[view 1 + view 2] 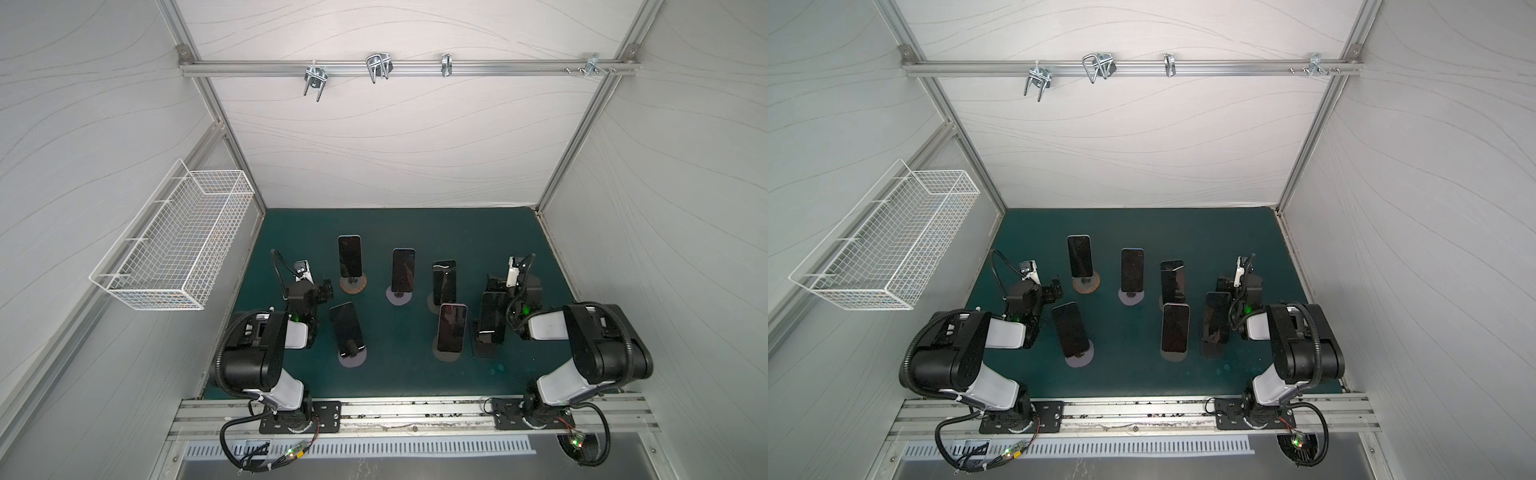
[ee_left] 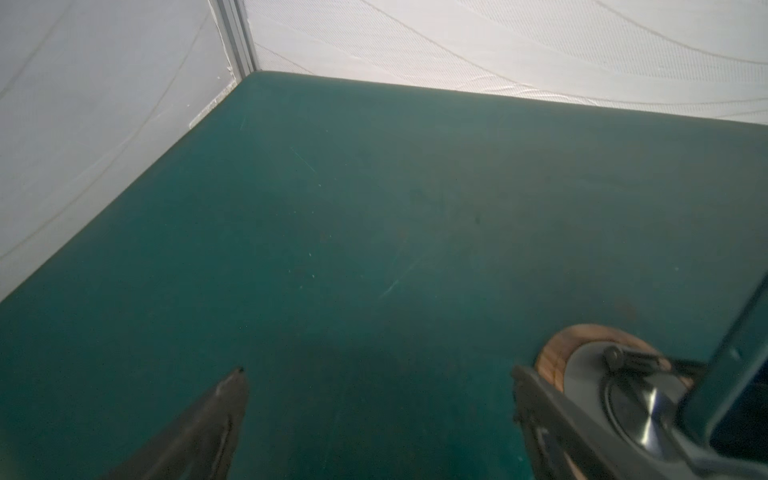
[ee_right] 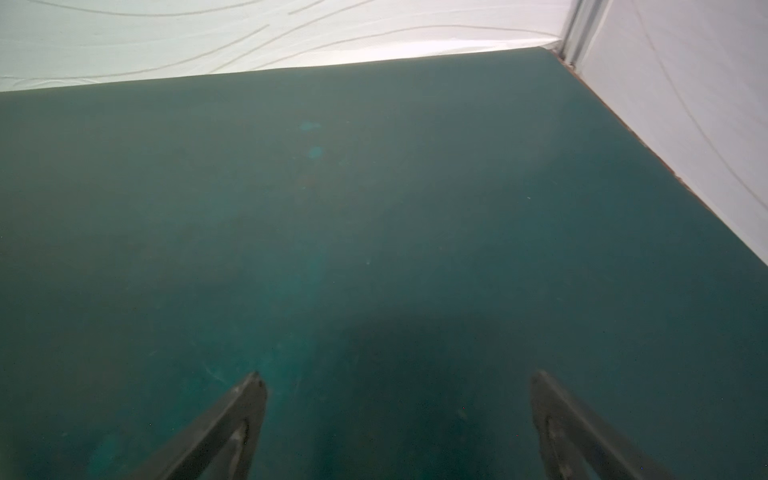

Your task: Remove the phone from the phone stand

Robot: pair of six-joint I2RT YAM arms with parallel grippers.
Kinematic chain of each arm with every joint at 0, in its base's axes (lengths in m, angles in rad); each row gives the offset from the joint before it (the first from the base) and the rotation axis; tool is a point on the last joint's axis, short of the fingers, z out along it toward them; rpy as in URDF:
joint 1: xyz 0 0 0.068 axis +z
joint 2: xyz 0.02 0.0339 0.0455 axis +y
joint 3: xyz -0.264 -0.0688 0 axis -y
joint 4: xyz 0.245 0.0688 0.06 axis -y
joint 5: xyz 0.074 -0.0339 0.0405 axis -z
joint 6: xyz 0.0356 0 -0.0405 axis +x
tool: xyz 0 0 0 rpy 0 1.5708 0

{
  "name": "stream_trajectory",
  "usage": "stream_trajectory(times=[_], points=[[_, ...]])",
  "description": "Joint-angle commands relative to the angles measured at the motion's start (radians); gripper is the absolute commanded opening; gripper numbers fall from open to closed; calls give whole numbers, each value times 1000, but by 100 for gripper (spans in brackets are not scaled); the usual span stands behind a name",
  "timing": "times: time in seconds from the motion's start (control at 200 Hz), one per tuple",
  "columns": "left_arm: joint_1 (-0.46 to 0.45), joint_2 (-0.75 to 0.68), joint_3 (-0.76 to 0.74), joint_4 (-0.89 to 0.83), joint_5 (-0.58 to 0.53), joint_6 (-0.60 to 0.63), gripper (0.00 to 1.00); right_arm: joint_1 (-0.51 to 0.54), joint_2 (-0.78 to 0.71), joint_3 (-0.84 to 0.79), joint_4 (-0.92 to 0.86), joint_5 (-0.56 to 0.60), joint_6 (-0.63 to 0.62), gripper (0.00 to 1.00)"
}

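Both arms (image 1: 253, 353) (image 1: 598, 345) crouch folded, left pincer (image 2: 377, 370) and right pincer (image 3: 397, 374) gaping.

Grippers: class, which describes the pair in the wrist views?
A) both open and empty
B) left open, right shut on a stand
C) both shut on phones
A: the left gripper and right gripper each stand wide open over the mat, with nothing between the jaws.
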Motion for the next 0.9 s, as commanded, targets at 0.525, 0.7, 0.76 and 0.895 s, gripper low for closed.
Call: stream_trajectory(times=[0.525,0.7,0.76,0.895], points=[[-4,8,124,-86,-49,-12,100,38,8,74,-41,92,-15,99],[-4,8,123,-88,-49,-14,100,37,7,68,-31,87,-16,99],[-4,8,124,-88,-49,-13,100,29,-9,77,-56,84,-9,99],[-4,8,126,-89,-51,-10,100,9,-61,110,-158,54,3,99]])
